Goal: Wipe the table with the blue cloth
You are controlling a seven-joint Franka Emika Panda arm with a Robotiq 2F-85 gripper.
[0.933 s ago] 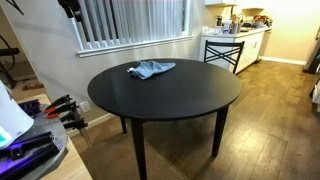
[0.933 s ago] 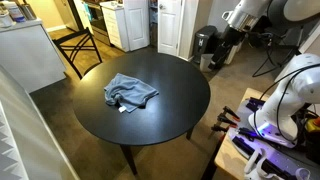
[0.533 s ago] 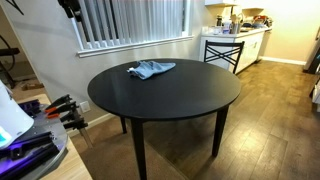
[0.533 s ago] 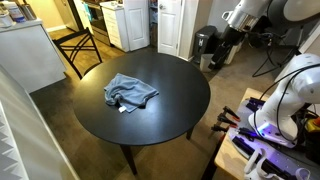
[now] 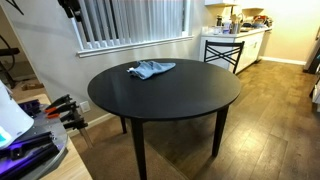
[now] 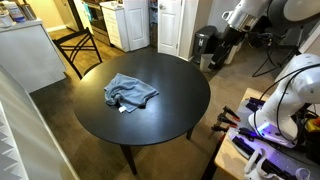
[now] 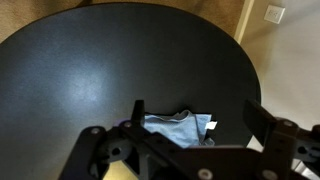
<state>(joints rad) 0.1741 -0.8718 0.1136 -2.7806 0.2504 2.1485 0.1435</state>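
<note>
The blue cloth [image 5: 150, 69] lies crumpled on the round black table [image 5: 170, 100], near the edge by the window. It also shows in the other exterior view [image 6: 130, 92], left of the table's [image 6: 160, 120] middle. In the wrist view the cloth [image 7: 178, 128], with a small white tag, lies on the table [image 7: 100, 70] far below and between my fingers. My gripper [image 7: 195, 120] is open and empty, high above the table. In the exterior views only parts of the arm show, at the top left [image 5: 70, 8] and at the right, beside the table.
A wall with window blinds [image 5: 130, 20] runs behind the table. A black metal chair [image 6: 82, 45] and kitchen counters [image 5: 235, 45] stand beyond it. A side bench with clamps and lit equipment [image 6: 255, 140] sits beside the table. The floor is part wood, part carpet.
</note>
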